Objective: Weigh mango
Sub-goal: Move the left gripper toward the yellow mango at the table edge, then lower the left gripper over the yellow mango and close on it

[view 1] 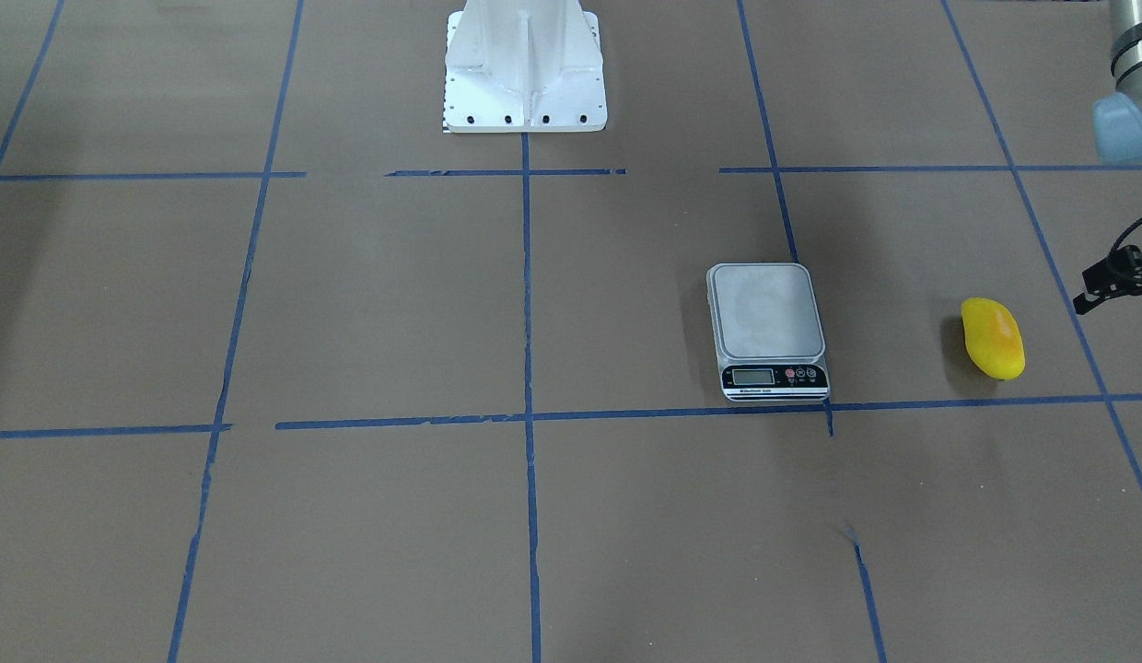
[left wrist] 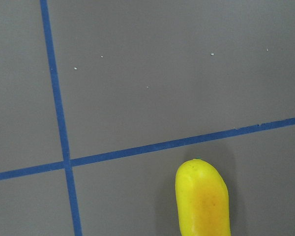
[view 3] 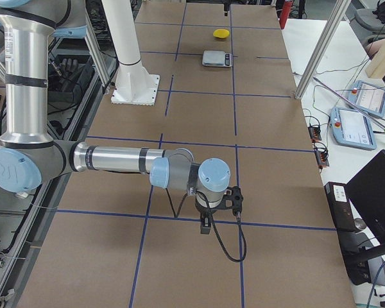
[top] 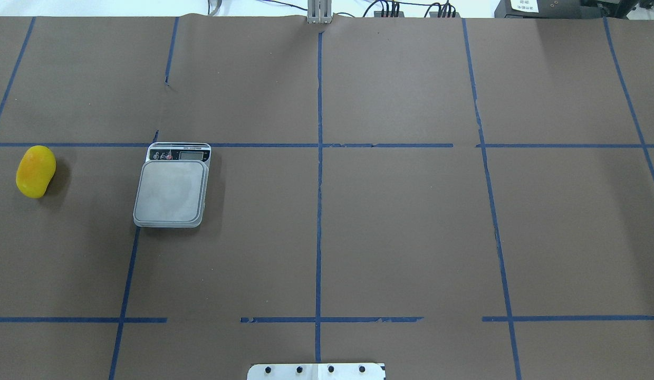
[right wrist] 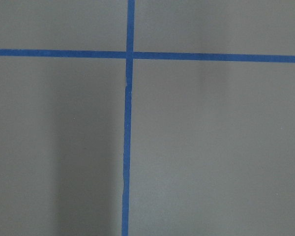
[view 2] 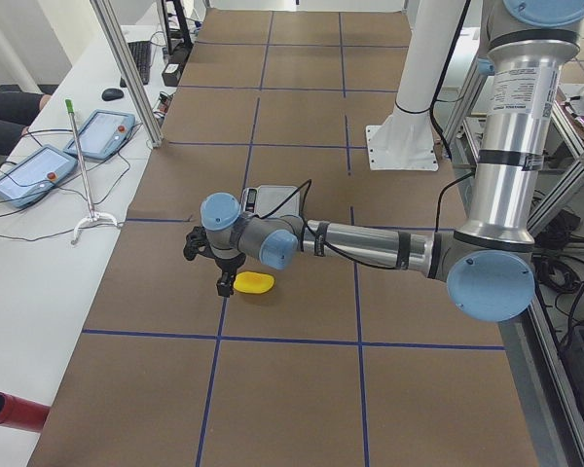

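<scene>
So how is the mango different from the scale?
The mango is bright yellow and rounded; the scale is grey, flat and boxy. The mango is narrower than the scale's platform. The scale has a screen and buttons; the mango has none. Both lie on the brown table, apart.

Mango (top: 36,171) on table (top: 411,237), well left of scale (top: 172,190), left end effector (view 2: 224,287) seemingly beside mango

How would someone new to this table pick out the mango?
On the brown table crossed by blue tape lines, find the grey kitchen scale on the robot's left half. Further left, apart from it, lies the mango: a glossy yellow oval with an orange blush, the only rounded, yellow thing there.
</scene>
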{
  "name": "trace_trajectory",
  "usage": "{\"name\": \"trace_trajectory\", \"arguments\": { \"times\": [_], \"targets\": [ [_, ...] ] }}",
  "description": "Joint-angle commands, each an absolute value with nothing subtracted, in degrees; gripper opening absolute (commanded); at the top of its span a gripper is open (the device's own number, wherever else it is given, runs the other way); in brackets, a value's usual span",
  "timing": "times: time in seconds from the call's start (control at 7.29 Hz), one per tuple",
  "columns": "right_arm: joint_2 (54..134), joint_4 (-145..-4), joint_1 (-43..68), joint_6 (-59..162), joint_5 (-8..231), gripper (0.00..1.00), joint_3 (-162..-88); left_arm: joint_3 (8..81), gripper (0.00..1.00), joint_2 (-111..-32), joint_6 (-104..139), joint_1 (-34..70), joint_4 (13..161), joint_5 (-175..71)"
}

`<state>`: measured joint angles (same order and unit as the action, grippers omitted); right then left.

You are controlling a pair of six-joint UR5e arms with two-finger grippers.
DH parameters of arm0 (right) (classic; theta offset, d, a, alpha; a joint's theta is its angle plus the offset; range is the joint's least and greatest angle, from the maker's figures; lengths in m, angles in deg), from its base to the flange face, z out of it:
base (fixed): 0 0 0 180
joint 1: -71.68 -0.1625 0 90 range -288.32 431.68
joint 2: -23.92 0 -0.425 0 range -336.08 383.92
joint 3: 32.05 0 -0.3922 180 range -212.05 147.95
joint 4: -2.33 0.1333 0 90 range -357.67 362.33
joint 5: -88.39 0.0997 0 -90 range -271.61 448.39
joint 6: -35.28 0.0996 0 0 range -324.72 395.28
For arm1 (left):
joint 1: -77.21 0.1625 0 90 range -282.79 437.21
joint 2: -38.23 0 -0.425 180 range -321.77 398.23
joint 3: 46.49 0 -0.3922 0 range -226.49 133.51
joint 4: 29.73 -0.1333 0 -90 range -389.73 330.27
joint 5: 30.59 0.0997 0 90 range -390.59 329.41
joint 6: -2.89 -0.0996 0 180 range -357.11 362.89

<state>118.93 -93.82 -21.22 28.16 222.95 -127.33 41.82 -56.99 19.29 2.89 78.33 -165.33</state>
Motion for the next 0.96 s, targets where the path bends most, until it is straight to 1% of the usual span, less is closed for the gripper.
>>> {"name": "trace_trajectory", "arguments": {
  "times": [0.0, 0.14, 0.27, 0.41, 0.69, 0.82],
  "targets": [
    [119.0, -93.8, -21.2, 28.2, 222.9, 1.00, -127.3, 40.8, 1.00, -55.9, 25.9, 7.8, 84.7, -162.8],
    [119.0, -93.8, -21.2, 28.2, 222.9, 1.00, -127.3, 38.7, 1.00, -55.3, 28.2, 8.8, 91.3, -161.7],
    [119.0, -93.8, -21.2, 28.2, 222.9, 1.00, -127.3, 37.4, 1.00, -55.3, 32.9, 11.0, 94.7, -159.0],
    [118.9, -93.8, -21.2, 28.2, 222.9, 1.00, -127.3, 37.2, 1.00, -55.6, 38.0, 14.9, 94.8, -158.0],
    [119.0, -93.8, -21.2, 28.2, 222.9, 1.00, -127.3, 36.4, 1.00, -56.1, 38.6, 17.3, 94.8, -157.9],
    [118.9, -93.8, -21.2, 28.2, 222.9, 1.00, -127.3, 36.0, 0.91, -56.1, 38.4, 17.6, 94.8, -158.0]
  ]
}}
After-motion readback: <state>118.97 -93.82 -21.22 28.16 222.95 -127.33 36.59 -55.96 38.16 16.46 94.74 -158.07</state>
